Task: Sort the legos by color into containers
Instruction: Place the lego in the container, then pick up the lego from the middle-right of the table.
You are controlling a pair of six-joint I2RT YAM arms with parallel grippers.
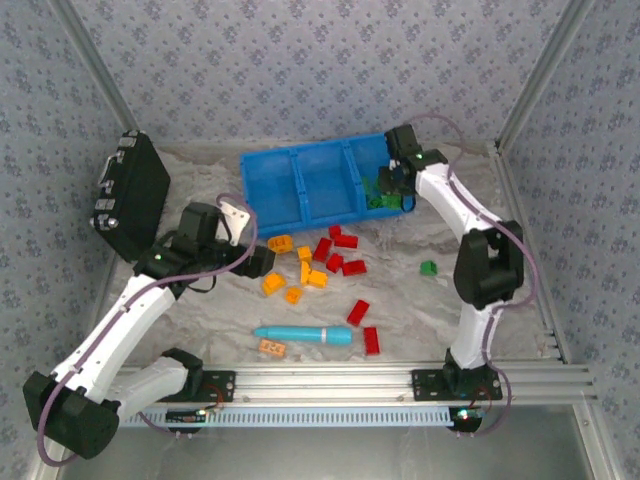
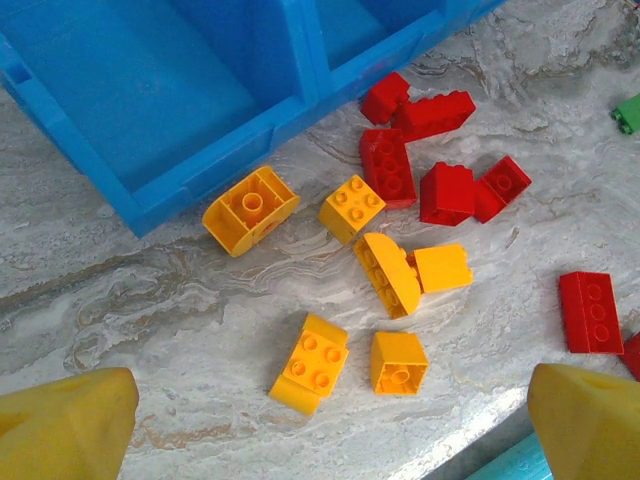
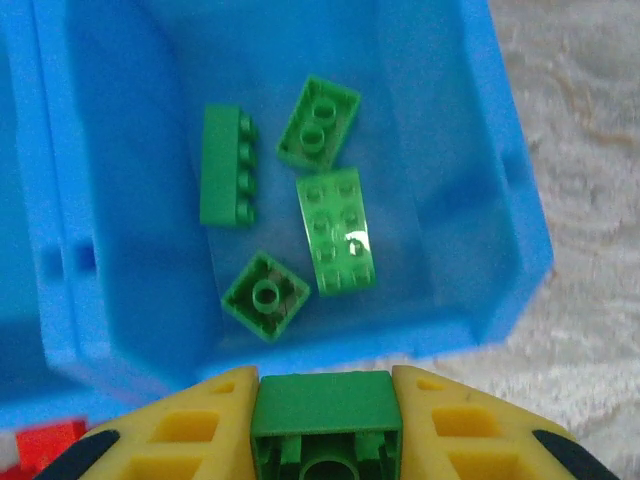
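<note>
The top camera looks down from behind the arm bases [image 1: 455,385] over the whole table [image 1: 440,300]. The left wrist camera faces down, close over bricks [image 2: 310,362] ahead of its fingers [image 2: 70,425]. The right wrist camera sits closer, straight above the bin [image 3: 500,200]. All three share the bin.

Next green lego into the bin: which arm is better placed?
Right. The right fingers grip a green lego above the blue compartment holding four green legos; the left fingers stand open over orange legos.
</note>
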